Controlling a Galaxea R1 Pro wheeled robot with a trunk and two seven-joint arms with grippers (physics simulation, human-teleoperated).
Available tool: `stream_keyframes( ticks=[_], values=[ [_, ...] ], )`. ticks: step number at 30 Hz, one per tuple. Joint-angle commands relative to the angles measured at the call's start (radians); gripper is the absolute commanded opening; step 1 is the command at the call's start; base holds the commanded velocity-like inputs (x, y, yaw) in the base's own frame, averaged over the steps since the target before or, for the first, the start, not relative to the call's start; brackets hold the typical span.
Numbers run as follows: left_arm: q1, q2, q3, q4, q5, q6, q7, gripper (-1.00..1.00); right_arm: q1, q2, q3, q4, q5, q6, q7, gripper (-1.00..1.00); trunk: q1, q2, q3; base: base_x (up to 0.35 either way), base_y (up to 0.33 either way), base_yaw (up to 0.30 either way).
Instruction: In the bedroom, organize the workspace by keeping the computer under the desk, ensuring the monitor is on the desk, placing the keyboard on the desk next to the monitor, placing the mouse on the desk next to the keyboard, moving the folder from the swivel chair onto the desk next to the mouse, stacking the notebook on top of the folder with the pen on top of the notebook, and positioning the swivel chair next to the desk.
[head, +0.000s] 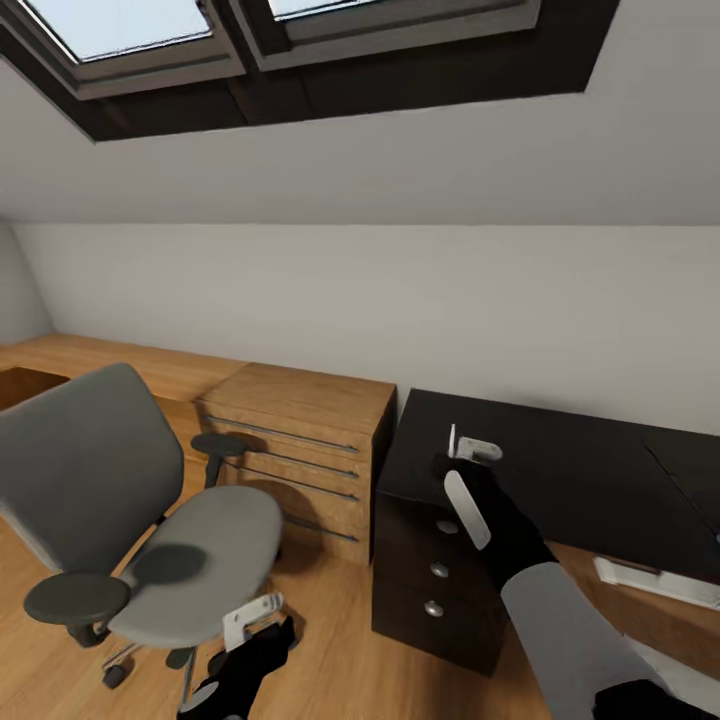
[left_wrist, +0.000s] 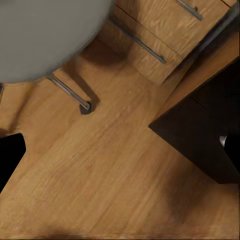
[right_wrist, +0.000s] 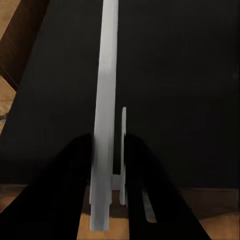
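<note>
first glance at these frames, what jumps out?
The grey swivel chair at lower left, its seat bare. Beside it stands a light-wood drawer unit, with a black drawer cabinet to its right. The right gripper hangs over the cabinet's black top, shut on a thin pale flat object seen edge-on; the left gripper hangs low by the chair seat.

The right arm (head: 560, 610) has a smooth light grey forearm shell, rounded like a sleeve, ending in a matte black wrist housing. The right gripper (head: 470, 470) carries flat, pale grey fingers (head: 466, 508) with rounded tips. The left gripper (head: 252, 618) has a black body with a light grey bracket-like finger.
</note>
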Motion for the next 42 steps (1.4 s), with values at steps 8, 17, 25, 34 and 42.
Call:
stream_keyframes(
  ticks=[8, 17, 25, 34, 42],
  values=[
    [-0.001, -0.097, -0.027, 0.266, -0.004, 0.001, 0.003, 1.0, 0.041, -0.005, -0.016, -0.083, -0.012, 0.029, -0.014, -1.0, -0.031, 0.056, 0.024, -0.033, -0.014, 0.0],
    [-0.024, -0.167, -0.026, 0.717, -0.177, -0.012, -0.173, 1.0, 0.043, 0.001, -0.046, -0.108, -0.013, 0.032, -0.017, -1.0, -0.066, 0.119, 0.052, 0.0, 0.0, 0.0],
    [-0.024, -0.159, -0.023, 0.906, -0.178, -0.174, -0.314, 1.0, 0.044, 0.003, -0.046, -0.109, -0.014, 0.031, -0.016, -1.0, -0.096, 0.175, 0.077, 0.0, 0.0, -0.055],
    [-0.024, -0.158, -0.023, 0.928, -0.178, -0.198, -0.337, 1.0, 0.045, 0.004, -0.046, -0.108, -0.02, 0.028, -0.016, -1.0, -0.131, 0.238, 0.105, 0.0, 0.0, -0.246],
    [-0.024, -0.158, -0.023, 0.93, -0.181, -0.206, -0.338, 1.0, 0.045, 0.004, -0.046, -0.108, -0.02, 0.027, -0.016, -1.0, -0.131, 0.238, 0.105, 0.0, 0.0, -0.267]
  ],
)
